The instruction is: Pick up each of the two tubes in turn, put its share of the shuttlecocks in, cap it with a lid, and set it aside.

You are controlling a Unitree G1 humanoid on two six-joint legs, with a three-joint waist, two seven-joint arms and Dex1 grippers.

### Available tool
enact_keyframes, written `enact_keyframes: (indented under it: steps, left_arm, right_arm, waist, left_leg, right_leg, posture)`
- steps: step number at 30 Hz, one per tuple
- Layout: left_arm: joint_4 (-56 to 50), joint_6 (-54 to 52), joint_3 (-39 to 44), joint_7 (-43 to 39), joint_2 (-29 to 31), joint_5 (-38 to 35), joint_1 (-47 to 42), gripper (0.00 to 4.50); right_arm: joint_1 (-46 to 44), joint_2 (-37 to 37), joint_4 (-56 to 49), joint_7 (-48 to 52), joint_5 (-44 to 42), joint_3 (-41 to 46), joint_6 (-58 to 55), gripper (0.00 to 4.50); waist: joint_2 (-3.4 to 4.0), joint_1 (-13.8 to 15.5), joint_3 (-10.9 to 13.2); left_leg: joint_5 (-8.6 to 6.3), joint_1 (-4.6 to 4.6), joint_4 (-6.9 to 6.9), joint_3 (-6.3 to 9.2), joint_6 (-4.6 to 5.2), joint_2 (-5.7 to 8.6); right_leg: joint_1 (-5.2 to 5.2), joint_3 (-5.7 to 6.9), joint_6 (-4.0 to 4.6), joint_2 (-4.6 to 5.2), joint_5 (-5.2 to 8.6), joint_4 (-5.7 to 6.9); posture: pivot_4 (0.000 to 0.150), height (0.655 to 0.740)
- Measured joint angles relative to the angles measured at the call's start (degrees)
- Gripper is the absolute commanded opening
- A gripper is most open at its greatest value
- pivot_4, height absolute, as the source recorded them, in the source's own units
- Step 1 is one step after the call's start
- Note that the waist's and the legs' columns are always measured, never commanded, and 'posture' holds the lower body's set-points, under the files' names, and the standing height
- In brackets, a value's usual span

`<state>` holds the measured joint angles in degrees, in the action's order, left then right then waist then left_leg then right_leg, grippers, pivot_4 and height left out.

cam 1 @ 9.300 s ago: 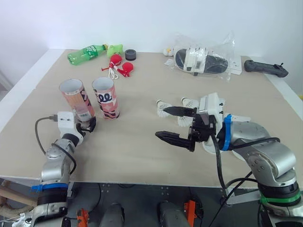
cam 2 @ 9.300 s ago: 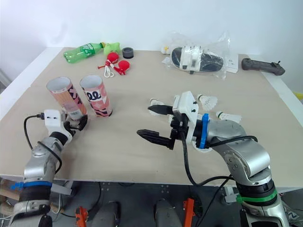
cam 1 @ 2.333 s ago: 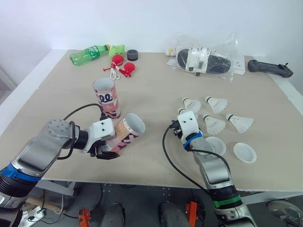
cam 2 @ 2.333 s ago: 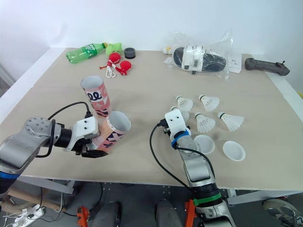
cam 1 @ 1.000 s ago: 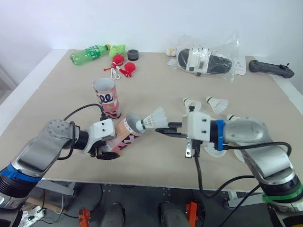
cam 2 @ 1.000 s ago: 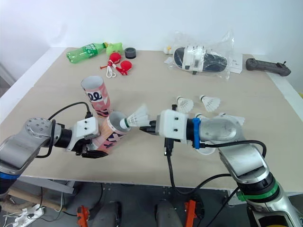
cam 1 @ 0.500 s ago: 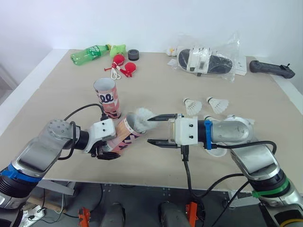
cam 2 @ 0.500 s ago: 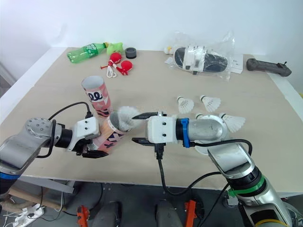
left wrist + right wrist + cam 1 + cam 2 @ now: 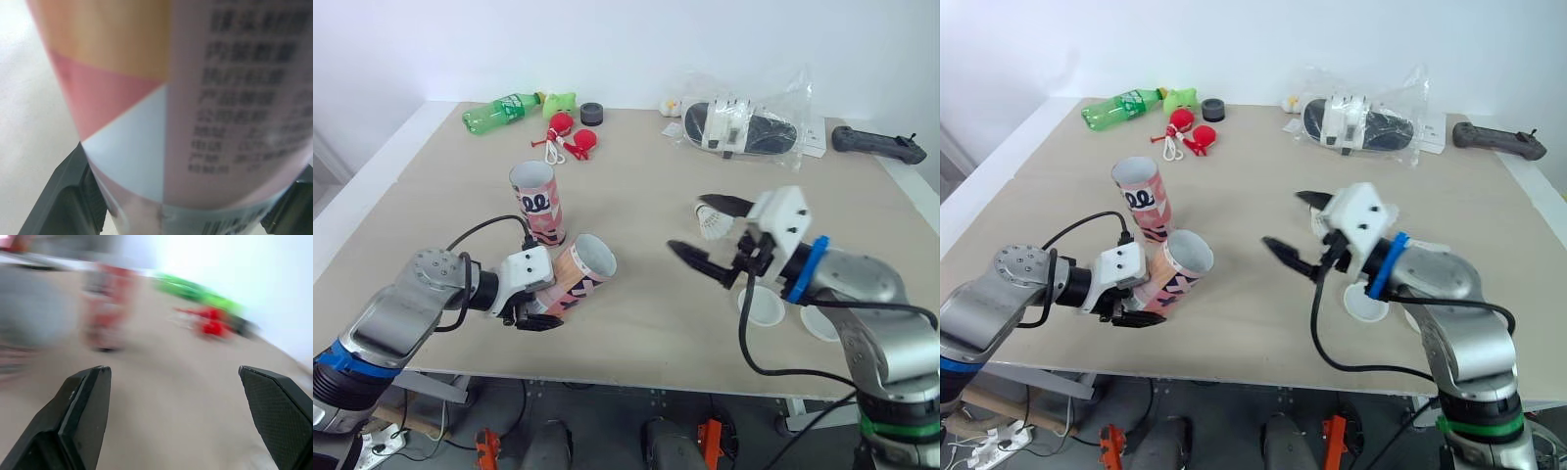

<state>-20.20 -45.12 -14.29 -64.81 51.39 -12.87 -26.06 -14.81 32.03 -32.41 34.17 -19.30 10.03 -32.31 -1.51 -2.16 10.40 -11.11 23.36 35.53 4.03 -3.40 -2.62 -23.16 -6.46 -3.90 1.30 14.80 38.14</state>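
From the head camera, the left gripper (image 9: 529,315) at lower left is clamping shut on the base end of the tilted tube (image 9: 578,274). The tube's long axis is running from lower left up to the right, and its open mouth is facing the right of the frame. Whether it is touching the surface (image 9: 636,186) cannot be told. Just above it the second tube (image 9: 536,203) is standing upright, mouth up. It is showing rounded dark letters on a pink and white pattern, but no whole word can be read.

At centre right the right gripper (image 9: 690,223) is hovering with its fingers spread wide and holding nothing. A white shuttlecock (image 9: 710,223) is showing in the gap between them, seemingly lying on the surface behind. Two white lids (image 9: 762,307) are lying at lower right, partly hidden by the arm.

Along the top of the frame a green bottle (image 9: 504,108) is lying on its side, its label unreadable. Also lying there are a clear plastic bag (image 9: 749,122) and a black controller (image 9: 876,144).

In the left wrist view the black fingers (image 9: 63,196) are pressing against the tilted tube on either side. Its wall is showing orange, pink and pale blue patches and rows of small Chinese print too blurred to read.

In the right wrist view the fingers (image 9: 83,416) are standing far apart with bare surface between them. The upright tube and the bottle are appearing beyond as blurred shapes.
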Motion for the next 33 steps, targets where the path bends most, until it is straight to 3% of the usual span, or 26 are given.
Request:
enact_keyframes:
  steps: [7, 16, 22, 33]
  left_arm:
    - [0.75, 0.33, -0.39, -0.45, -0.55, 0.18, -0.47, 3.27]
    - [1.12, 0.8, -0.45, -0.89, -0.58, 0.53, -0.51, 3.27]
    - [1.14, 1.1, -0.37, -0.78, -0.56, 0.59, -0.28, 3.27]
    - [1.02, 1.24, -0.27, -0.78, -0.61, 0.53, -0.05, 3.27]
  right_arm:
    - [14.11, -2.41, 0.73, -9.57, 8.54, 1.7, 3.92, 4.48]
    - [18.32, -2.35, 4.03, -12.04, 12.25, 1.48, 4.08, 4.48]
    - [17.32, -3.14, 6.98, -12.82, 13.58, -0.94, 3.31, 4.48]
    - [6.99, -6.57, 15.99, -17.21, 16.29, -3.99, 0.31, 4.48]
  waist:
    - [0.04, 0.13, -0.03]
    - [0.08, 0.02, -0.05]
    - [0.09, -0.01, -0.06]
    - [0.13, 0.03, -0.08]
  left_leg:
    - [0.0, 0.02, 0.07, -0.05, 0.0, 0.07]
    - [0.0, -0.01, 0.08, -0.1, 0.0, 0.06]
    - [0.0, -0.03, 0.08, -0.1, 0.0, 0.06]
    - [0.0, -0.01, 0.06, -0.08, 0.0, 0.07]
  right_leg:
    - [0.03, -0.05, 0.16, 0.09, 0.14, -0.03]
    - [0.05, -0.1, 0.19, 0.08, 0.13, -0.03]
    - [0.05, -0.09, 0.21, 0.07, 0.12, -0.03]
    - [0.06, -0.09, 0.1, 0.08, 0.1, -0.03]
  posture:
    - [0.15, 0.74]
    - [0.15, 0.74]
    - [0.15, 0.74]
    - [0.15, 0.74]
